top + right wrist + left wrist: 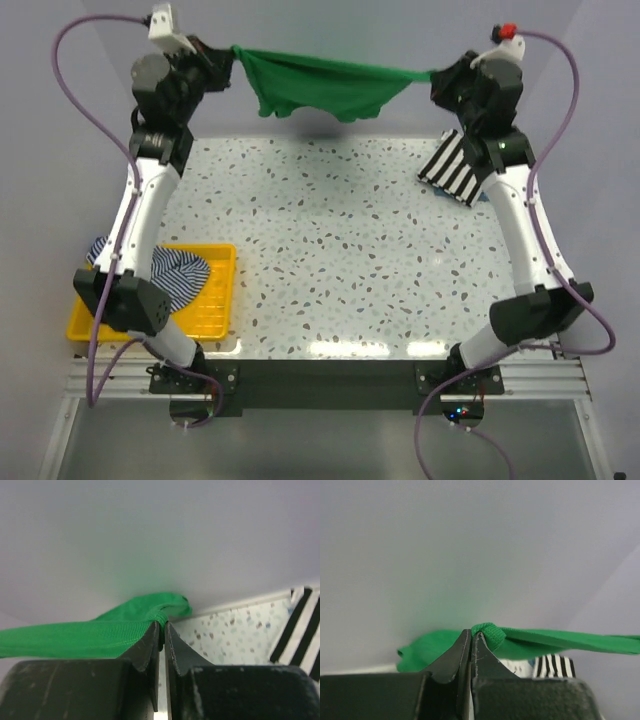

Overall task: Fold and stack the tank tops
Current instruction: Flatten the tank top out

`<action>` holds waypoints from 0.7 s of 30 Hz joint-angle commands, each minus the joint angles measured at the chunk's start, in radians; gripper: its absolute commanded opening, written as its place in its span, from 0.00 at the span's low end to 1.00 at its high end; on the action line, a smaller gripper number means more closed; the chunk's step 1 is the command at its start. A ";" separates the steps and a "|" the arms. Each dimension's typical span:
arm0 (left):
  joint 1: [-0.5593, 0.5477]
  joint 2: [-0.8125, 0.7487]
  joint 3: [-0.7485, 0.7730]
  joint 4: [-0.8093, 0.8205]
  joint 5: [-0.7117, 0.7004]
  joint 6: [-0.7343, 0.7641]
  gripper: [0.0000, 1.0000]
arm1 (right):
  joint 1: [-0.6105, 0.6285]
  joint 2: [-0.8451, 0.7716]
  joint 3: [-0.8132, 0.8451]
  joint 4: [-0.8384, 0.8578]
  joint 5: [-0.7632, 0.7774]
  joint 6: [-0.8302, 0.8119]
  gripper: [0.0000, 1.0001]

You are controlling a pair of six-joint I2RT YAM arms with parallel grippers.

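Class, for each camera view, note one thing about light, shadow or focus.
Top external: glare streaks on the table by its near edge, soft shadow under the hanging green tank top. Left wrist: green tint on the wall above that top. Right wrist: same tint.

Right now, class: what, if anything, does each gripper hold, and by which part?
The green tank top, stretched between them: left gripper pinches one end's edge, right gripper the opposite end.

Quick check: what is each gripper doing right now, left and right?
Left gripper: shut on the green tank top.
Right gripper: shut on the same top, which is held up between them.
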 commanded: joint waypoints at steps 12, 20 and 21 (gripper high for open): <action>-0.271 -0.773 -1.431 -0.032 -0.022 -0.346 0.38 | -0.008 -0.471 -1.340 -0.027 -0.169 0.236 0.57; -0.297 -0.860 -1.274 -0.350 -0.120 -0.272 0.56 | -0.005 -0.703 -1.290 -0.198 -0.093 0.185 0.79; -0.297 -0.792 -1.251 -0.349 -0.151 -0.267 0.54 | 0.002 -0.697 -1.282 -0.187 -0.084 0.181 0.79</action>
